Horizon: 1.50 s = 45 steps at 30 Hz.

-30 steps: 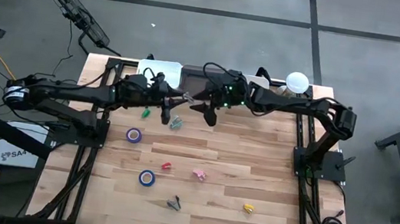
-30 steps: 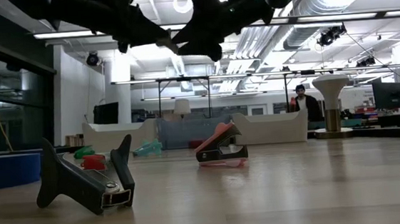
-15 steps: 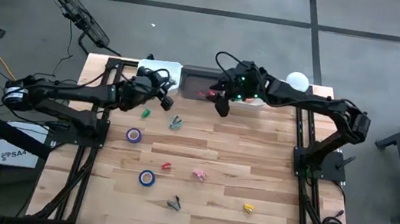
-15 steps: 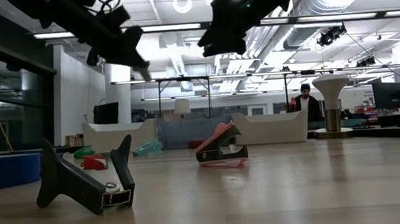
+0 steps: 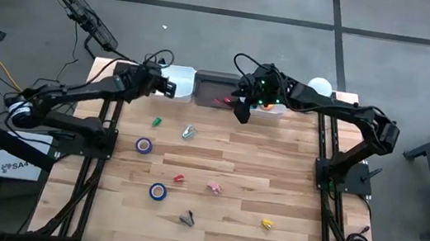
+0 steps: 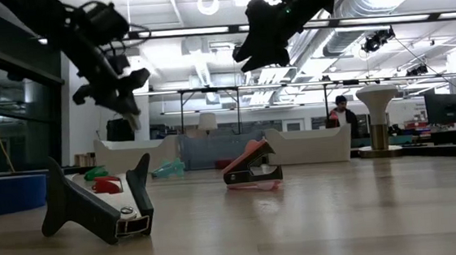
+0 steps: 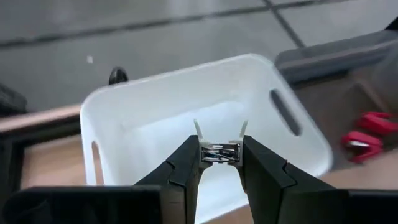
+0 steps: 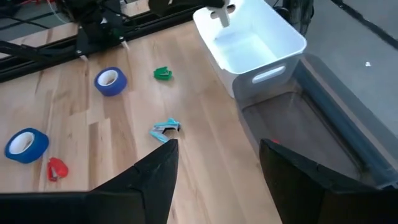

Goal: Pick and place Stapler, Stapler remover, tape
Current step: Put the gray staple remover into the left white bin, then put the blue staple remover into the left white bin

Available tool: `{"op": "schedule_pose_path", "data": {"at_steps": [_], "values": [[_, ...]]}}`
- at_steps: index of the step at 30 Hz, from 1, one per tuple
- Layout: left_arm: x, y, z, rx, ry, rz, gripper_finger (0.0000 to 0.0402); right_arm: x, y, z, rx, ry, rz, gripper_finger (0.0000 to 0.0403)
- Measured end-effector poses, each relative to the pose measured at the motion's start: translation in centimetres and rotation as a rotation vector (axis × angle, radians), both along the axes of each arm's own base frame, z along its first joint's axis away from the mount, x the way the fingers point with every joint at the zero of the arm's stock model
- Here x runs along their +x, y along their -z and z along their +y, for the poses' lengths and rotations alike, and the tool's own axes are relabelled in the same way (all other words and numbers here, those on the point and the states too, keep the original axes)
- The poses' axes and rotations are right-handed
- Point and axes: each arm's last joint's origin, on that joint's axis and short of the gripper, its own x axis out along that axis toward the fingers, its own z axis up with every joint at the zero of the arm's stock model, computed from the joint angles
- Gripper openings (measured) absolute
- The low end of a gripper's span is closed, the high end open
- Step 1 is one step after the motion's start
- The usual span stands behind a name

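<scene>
**Left claw poised over the white bin, small metal piece in its grip**

The left gripper (image 7: 221, 163) is pinched nearly closed on a small silvery piece (image 7: 220, 152), held crosswise between the fingertips with two thin prongs sticking up. It looks like a staple remover, though it is too small to be sure. It hangs right over the white bin (image 7: 143, 106) at the upper centre of the high view, which reads as a drop about to happen: over the open bin so the piece falls inside, not on the wood.

Across the way, the right gripper (image 8: 217, 162) stands with its fingers spread wide and nothing between them, above the dark grey bin (image 5: 213, 81) beside the white one. Red pieces (image 7: 367, 132) already lie in that grey bin, so the sorting seems well begun.

Out on the table (image 5: 289, 189) there's plenty left: a purple tape roll (image 5: 143, 145) left of centre, a blue tape roll (image 5: 157, 190) lower down, a green piece (image 5: 157, 120), a teal piece (image 5: 188, 132), a red piece (image 5: 178, 179), a pink one (image 5: 213, 188), a yellow one (image 5: 267, 224) and a dark remover (image 5: 187, 217) near the bottom.
</scene>
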Motion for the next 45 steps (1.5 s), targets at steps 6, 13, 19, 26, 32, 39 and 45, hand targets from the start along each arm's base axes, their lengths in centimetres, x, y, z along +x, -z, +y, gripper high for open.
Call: {"op": "schedule_pose_path", "data": {"at_steps": [6,13,19,26,32,39,45], "values": [[-1.2,2.4,3.1,-0.181,-0.066,-0.053,0.0090,0.0,0.0,0.0,-0.004,0.008,0.003,0.0217],[-1.9,3.9,4.6,-0.272,-0.092,-0.055,0.0090,-0.1,0.1,0.0,0.000,0.007,0.011,0.0217],[-1.9,3.9,4.6,-0.270,-0.105,-0.071,0.0115,-0.1,0.1,0.0,0.001,0.008,0.013,0.0216],[-1.8,3.9,4.6,-0.280,-0.077,-0.075,0.0125,-0.1,0.1,-0.1,-0.014,0.031,0.021,0.0216],[-1.8,3.9,4.6,-0.280,-0.071,-0.073,0.0127,-0.1,0.1,-0.1,-0.023,0.035,0.024,0.0216],[-1.8,3.6,4.5,-0.273,-0.049,-0.072,0.0128,-0.1,0.2,-0.1,-0.022,0.034,0.031,0.0217],[-1.3,1.4,4.8,-0.240,0.029,-0.082,0.0129,-0.3,0.3,-0.4,-0.016,0.042,0.040,0.0217]]}}
